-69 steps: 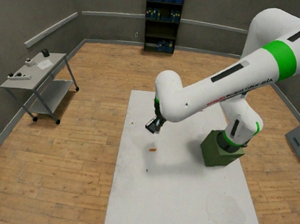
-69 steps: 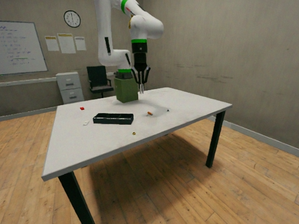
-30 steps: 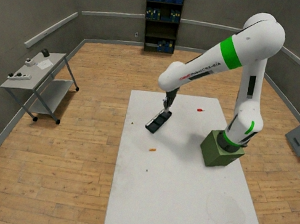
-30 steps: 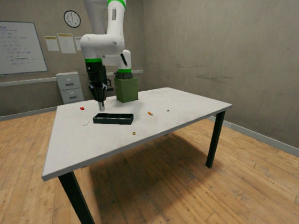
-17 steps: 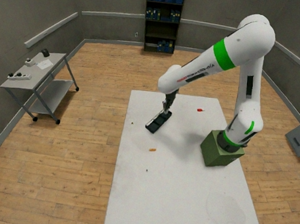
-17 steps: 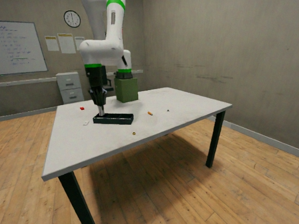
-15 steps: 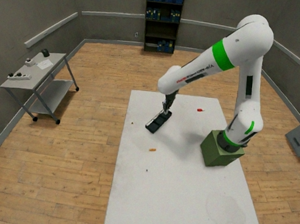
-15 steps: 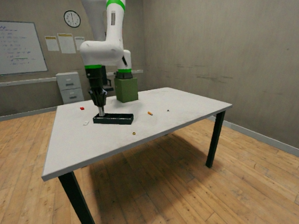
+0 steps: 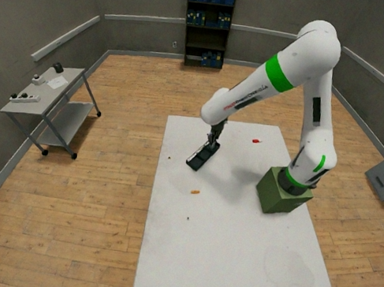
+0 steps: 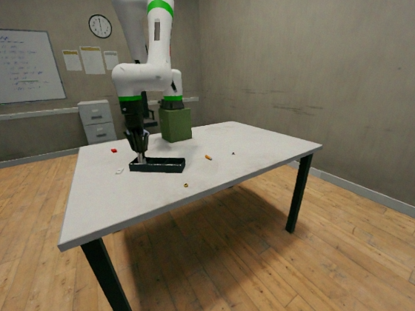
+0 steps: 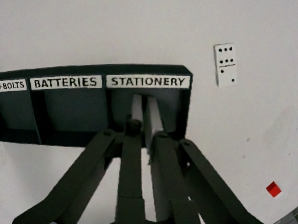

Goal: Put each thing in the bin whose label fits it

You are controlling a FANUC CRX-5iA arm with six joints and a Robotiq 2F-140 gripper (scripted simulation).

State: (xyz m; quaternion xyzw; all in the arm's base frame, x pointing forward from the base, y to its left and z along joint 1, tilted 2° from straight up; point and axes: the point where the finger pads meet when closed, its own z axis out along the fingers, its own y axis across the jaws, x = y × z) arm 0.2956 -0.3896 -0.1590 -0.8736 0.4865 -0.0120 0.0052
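Observation:
The black bin (image 9: 192, 166) (image 10: 159, 168) (image 11: 150, 69) has three compartments. Its labels read BATTERIES, STATIONERY and, partly cut off, BOLTS. My gripper (image 9: 212, 146) (image 10: 141, 159) (image 11: 142, 107) is shut, with nothing visible between its fingers. Its tips are at the STATIONERY compartment, at or below the rim. A white domino (image 10: 119, 170) (image 11: 226, 65) lies beyond that end. A red piece (image 9: 256, 141) (image 10: 113, 150) (image 11: 273, 189) lies farther off. An orange cylinder (image 9: 195, 191) (image 10: 208, 157), a brass nut (image 9: 169, 157) (image 10: 186, 185) and a tiny dark piece (image 9: 187, 218) (image 10: 233, 153) lie on the table.
The white table (image 9: 210, 265) (image 10: 100, 192) bears the green arm base (image 9: 279, 197) (image 10: 176, 126) at one long side. The brass nut lies near the opposite long edge. The bin's walls stand close around the fingers.

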